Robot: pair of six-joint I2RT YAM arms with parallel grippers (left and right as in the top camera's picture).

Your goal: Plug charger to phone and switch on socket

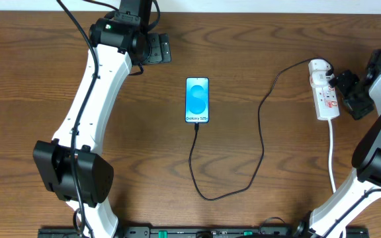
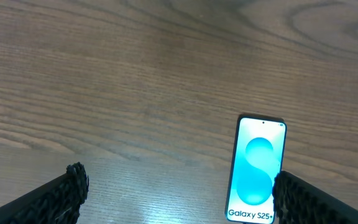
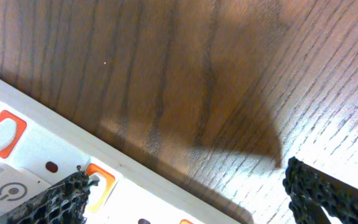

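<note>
Released and spread wide at the right end effector (image 3: 186, 177), hanging low over the long edge of the socket (image 3: 36, 168), with one fingertip (image 3: 73, 190) at an orange-rimmed switch (image 3: 101, 179) and the other out over bare surface (image 3: 229, 74). Judging by the charger (image 1: 263, 132) running from socket to phone (image 1: 198, 100), only the switching left: narrow the grip or turn the wrist to set a single fingertip square on the rocker serving the occupied outlet, then press straight down to keep the light strip from skating or tipping. Worth confirming the right rocker first, with more than one alike directly beneath and a grey power symbol (image 3: 8, 193) beside them. Well away across the surface, the phone, screen lit. Likewise released at the left end effector (image 2: 179, 176), hovering idle with the phone well below the fingers. Cannot tell fingertip-to-switch contact, nor the switch's position; hard to separate the charger's socket end from the black wrist overhead, and too small to confirm its tip seated in the phone.
</note>
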